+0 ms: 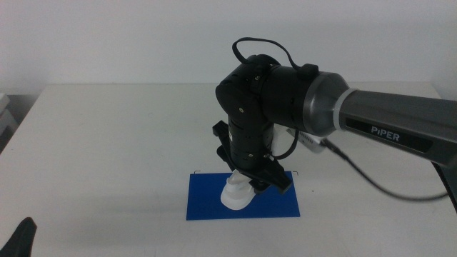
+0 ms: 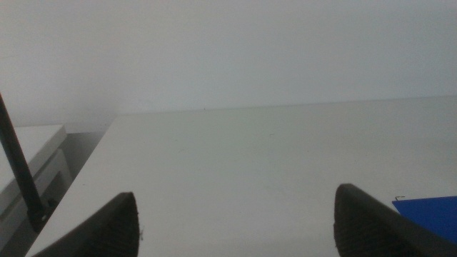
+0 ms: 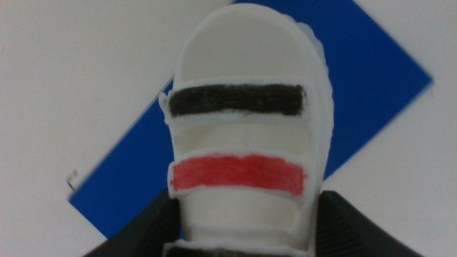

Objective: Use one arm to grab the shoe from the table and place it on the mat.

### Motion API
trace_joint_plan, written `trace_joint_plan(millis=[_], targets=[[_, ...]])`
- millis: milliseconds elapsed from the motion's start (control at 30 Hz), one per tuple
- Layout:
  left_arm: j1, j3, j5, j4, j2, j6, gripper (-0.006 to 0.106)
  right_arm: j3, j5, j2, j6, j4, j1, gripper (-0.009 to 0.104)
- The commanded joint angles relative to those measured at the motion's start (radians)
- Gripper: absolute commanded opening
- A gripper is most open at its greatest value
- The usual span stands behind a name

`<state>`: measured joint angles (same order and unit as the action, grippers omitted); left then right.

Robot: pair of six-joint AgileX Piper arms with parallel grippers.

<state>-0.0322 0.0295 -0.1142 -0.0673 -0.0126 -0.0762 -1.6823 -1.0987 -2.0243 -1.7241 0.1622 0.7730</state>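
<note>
At the near left corner of the worktop (image 1: 107, 143) the left claw (image 1: 21, 239) waited, its jaws spread wide with nothing between them, well apart from everything else. Moving right, the mat (image 1: 207, 203) lay flat directly below the working arm (image 1: 285, 96), which reached in from the right side. The right claw (image 1: 251, 182) hung over the middle of the mat, its jaws closed on the heel end of the shoe (image 1: 236, 194), whose toe pointed away from the claw. In the wrist view the shoe (image 3: 246, 135) sat between the jaws with blue mat (image 3: 371, 86) showing on both sides of it. The sole seemed at or just above the mat; contact could not be told. To finish well, the claw should probably lower until the sole rested flat, then spread its jaws gently and lift straight up, so the shoe neither tipped nor slid toward the mat's edge.
</note>
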Motion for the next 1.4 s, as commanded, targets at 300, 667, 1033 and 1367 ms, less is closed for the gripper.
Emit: trace_joint_plan(millis=[300, 667, 1033, 1367], targets=[[-0.005, 0.007, 0.082, -0.010, -0.014, 0.005, 0.094, -0.034, 0.035, 0.058, 0.746, -0.094, 0.001, -0.004], [-0.005, 0.007, 0.082, -0.010, -0.014, 0.005, 0.094, -0.034, 0.053, 0.058, 1.325, -0.019, -0.001, -0.004], [-0.005, 0.007, 0.082, -0.010, -0.014, 0.005, 0.094, -0.034, 0.052, 0.058, 1.381, 0.016, -0.012, -0.004], [-0.005, 0.007, 0.082, -0.010, -0.014, 0.005, 0.094, -0.034, 0.069, 0.058, 1.916, 0.019, -0.014, -0.004]])
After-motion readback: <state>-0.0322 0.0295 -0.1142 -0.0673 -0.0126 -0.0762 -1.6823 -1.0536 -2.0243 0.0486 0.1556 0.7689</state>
